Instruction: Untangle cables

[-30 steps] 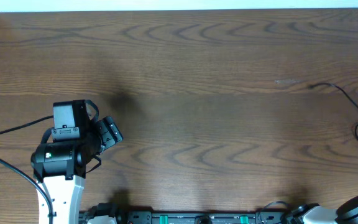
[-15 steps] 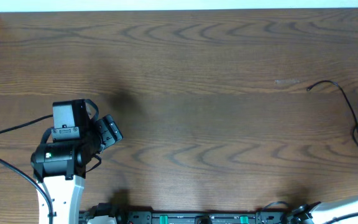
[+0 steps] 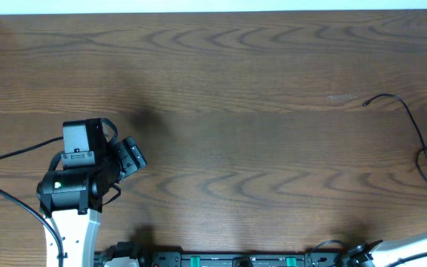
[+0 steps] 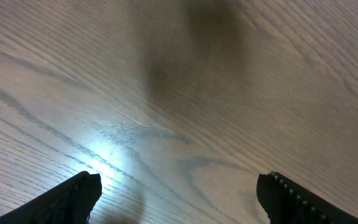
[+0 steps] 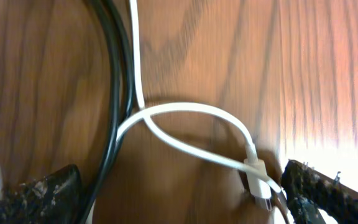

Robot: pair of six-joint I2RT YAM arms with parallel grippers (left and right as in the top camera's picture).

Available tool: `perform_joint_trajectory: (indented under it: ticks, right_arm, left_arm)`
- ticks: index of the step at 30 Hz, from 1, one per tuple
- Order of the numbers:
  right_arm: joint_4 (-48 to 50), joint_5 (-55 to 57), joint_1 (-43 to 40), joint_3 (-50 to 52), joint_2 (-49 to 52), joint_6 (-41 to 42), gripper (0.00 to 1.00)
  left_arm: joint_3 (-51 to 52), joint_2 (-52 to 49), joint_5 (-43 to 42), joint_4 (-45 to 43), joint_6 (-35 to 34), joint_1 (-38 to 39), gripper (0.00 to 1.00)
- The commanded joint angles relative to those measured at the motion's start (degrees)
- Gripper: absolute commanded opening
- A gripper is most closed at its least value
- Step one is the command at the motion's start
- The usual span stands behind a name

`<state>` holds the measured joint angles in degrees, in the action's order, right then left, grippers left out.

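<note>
Overhead, we see a dark brown wood-grain desk (image 3: 221,81) with a pale strip (image 3: 213,6) along its far edge. The left arm (image 3: 69,189) sits at the near left; the left jaws are spread above the wood. Thin black cables (image 3: 412,122) curl at the desk's right edge. From the right wrist, the right jaws stand wide apart, a looped white cable (image 5: 191,112) lying between them beside a thicker black cord (image 5: 114,93), pinching nothing.
</note>
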<state>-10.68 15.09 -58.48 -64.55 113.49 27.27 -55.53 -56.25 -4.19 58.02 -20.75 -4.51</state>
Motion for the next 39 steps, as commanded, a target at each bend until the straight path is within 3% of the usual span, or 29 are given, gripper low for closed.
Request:
perform_joint_trajectory:
  ticks: [1,5,12,24,27,31,32,33,37,39]
  right_arm:
    - [-2.6,-4.4,0.4,0.0,-5.0,8.6,0.99]
    - [-4.2,-4.7,0.9,-0.2,-12.2,10.4,0.99]
    - [-11.8,5.0,1.1,-1.4,-23.1,10.4,0.99]
    - [-30.1,5.0,3.5,-1.4,-23.6,12.5,0.99]
    - [-29.4,-3.8,4.5,-1.4,-23.6,7.4,0.99]
    - [-24.4,-30.8,5.6,-1.4,-23.6,-7.8,0.99]
    - [-23.3,-34.6,5.9,-1.4,-23.6,-8.2,0.99]
    - [-23.3,-35.5,6.2,-1.4,-23.6,-6.4,0.99]
    - [-31.8,-32.0,6.5,-1.4,-23.5,15.6,0.99]
    - [-34.0,-33.1,6.5,-1.3,-23.5,22.4,0.99]
  left_arm:
    - [-0.7,0.2,0.1,0.0,0.6,-0.3,0.86]
    - [-0.7,0.2,0.1,0.0,0.6,-0.3,0.86]
    - [-0.7,0.2,0.1,0.0,0.6,-0.3,0.86]
    - [-0.7,0.2,0.1,0.0,0.8,-0.3,0.86]
    - [-0.7,0.2,0.1,0.0,0.8,-0.3,0.86]
    - [-0.7,0.2,0.1,0.0,0.8,-0.3,0.86]
    - [-0.7,0.2,0.1,0.0,0.8,-0.3,0.86]
    - [-0.7,0.2,0.1,0.0,0.8,-0.3,0.86]
    - [-0.7,0.2,0.1,0.0,0.8,-0.3,0.86]
    - [-0.7,0.2,0.1,0.0,0.8,-0.3,0.86]
